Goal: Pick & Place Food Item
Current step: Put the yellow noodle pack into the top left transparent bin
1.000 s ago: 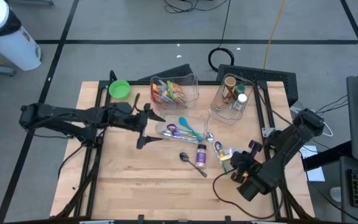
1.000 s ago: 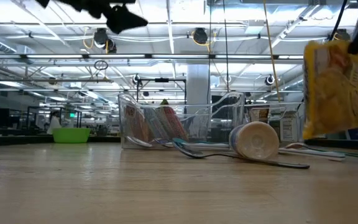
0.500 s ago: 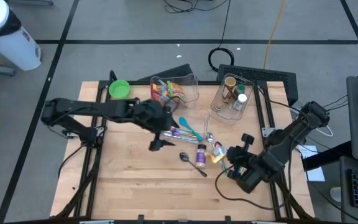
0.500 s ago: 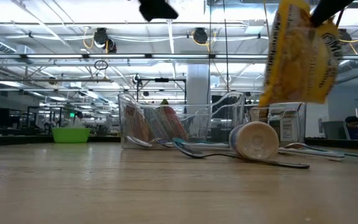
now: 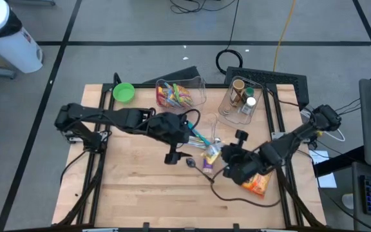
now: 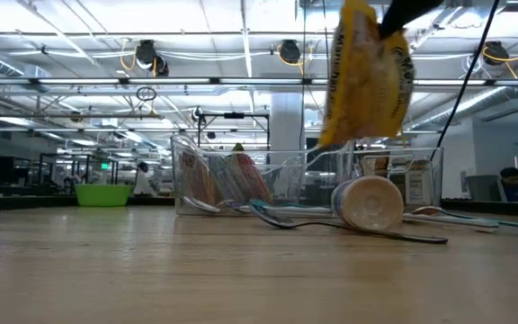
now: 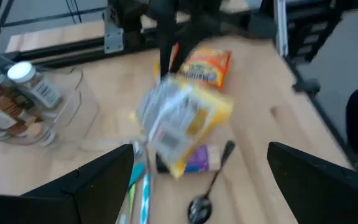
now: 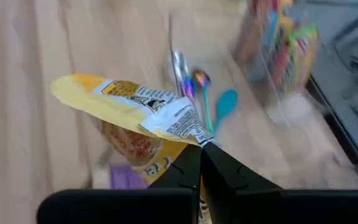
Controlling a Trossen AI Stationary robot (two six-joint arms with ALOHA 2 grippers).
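A yellow food packet (image 6: 367, 76) hangs in the air over the middle of the table, with my right gripper (image 8: 201, 163) shut on it. In the high view the packet (image 5: 212, 153) shows just left of my right gripper (image 5: 224, 157). My left gripper (image 7: 204, 186) stands open, its two fingers wide apart, aimed at the packet (image 7: 182, 121) from the table's left and short of it. In the high view my left gripper (image 5: 183, 143) is over the table's middle. My right gripper pinches the packet's crimped end (image 8: 191, 134) between its two shut fingers, near one corner. The fingers come slanting down from the table's right. The packet hangs below them, tilted and clear of the table.
An orange packet (image 5: 256, 184) lies under my right arm. Below the held packet lie a purple-labelled bottle (image 5: 208, 162) and spoons (image 5: 192, 162). At the back stand a clear bin of colourful packets (image 5: 180, 94), a clear bin of jars (image 5: 241, 100) and a green bowl (image 5: 123, 92).
My right gripper has carried the yellow packet up and toward the table's middle, turning as it went; the packet stays hanging. My left gripper, still open, has reached out from the table's left toward the packet and risen.
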